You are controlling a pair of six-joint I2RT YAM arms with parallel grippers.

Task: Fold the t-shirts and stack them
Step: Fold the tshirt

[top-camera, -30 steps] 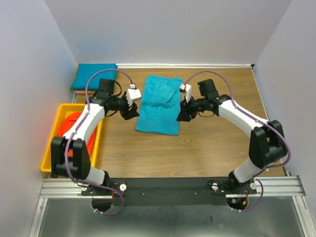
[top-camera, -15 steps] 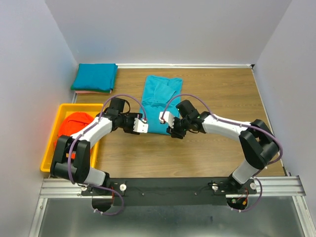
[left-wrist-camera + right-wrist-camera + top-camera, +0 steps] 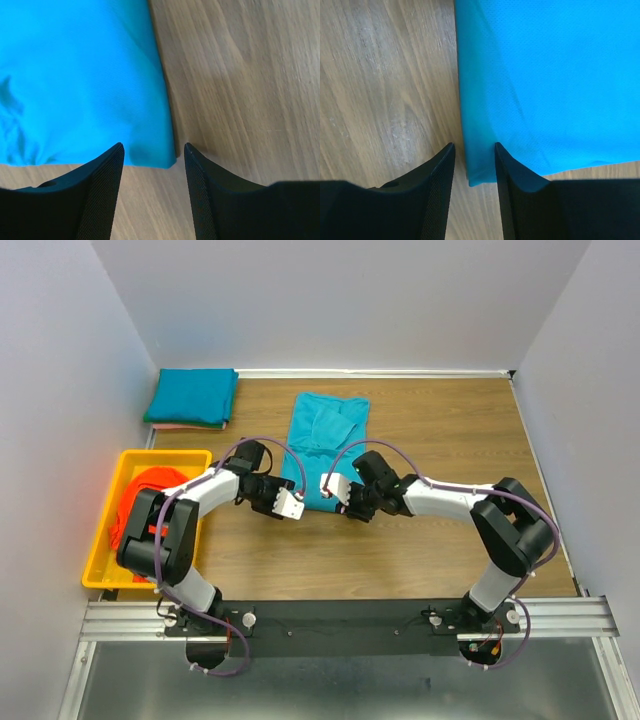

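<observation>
A teal-blue t-shirt, folded into a long strip, lies in the middle of the wooden table. My left gripper is at its near left corner and my right gripper is at its near right corner. In the left wrist view the shirt has its corner lying between the open fingers of the left gripper. In the right wrist view the shirt has its corner edge between the fingers of the right gripper, which stand a narrow gap apart, not clamped.
A folded teal shirt lies on a pinkish one at the back left corner. A yellow tray at the left edge holds orange-red cloth. White walls stand on three sides.
Both grippers have moved from the shirt's sides down toward me to its near corners and now sit low over the table there. The shirt has not moved.
</observation>
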